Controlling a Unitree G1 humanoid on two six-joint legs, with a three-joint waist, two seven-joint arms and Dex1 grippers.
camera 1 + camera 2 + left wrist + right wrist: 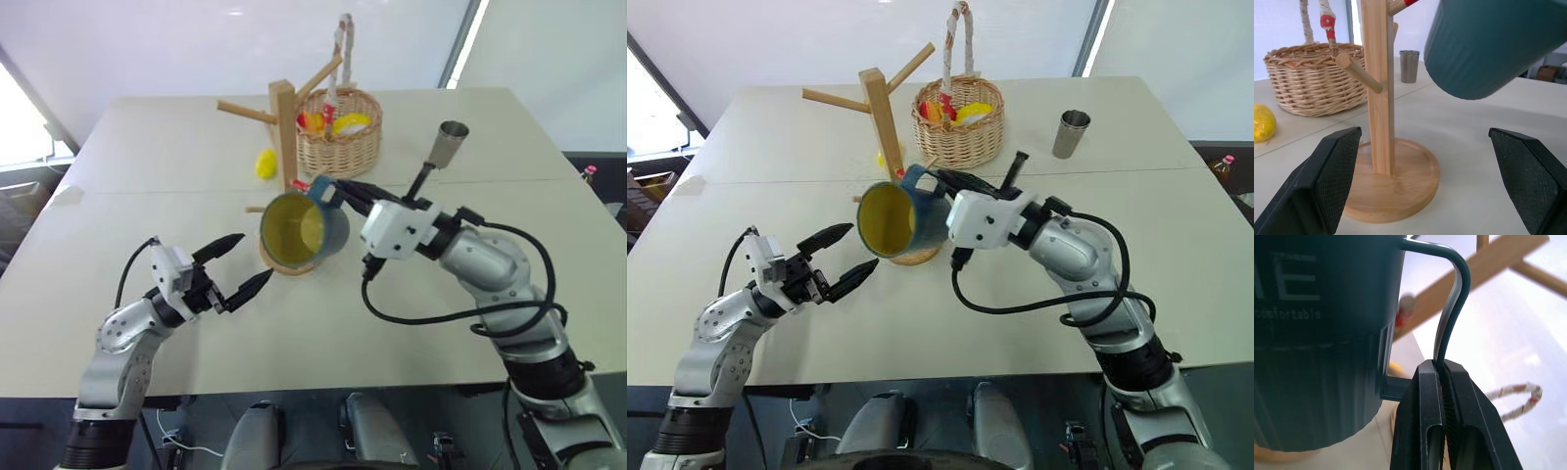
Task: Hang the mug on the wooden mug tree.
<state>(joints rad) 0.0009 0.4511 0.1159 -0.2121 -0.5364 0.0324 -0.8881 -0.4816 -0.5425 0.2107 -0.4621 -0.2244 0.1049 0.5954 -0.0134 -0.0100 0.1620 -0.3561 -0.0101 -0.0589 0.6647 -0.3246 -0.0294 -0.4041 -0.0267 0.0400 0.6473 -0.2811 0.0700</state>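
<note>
The dusty-blue mug [328, 227] hangs in the air, tipped on its side, its yellow inside facing me. My right gripper [338, 192] is shut on its thin loop handle [1450, 318]; pale lettering shows on the mug's side [1288, 284]. Just behind the mug stands the wooden mug tree [283, 122], with angled pegs, some red-tipped, and a round base [1400, 183] partly hidden by the mug. My left gripper [253, 259] is open with nothing between its fingers, low and to the left of the mug, pointing at the tree's base.
A woven wicker basket [341, 137] with a tall handle holds small colourful items behind the tree. A yellow fruit [265, 163] lies left of it. A steel tumbler [1072, 133] stands at the back right. The white table [147, 147] spreads wide on both sides.
</note>
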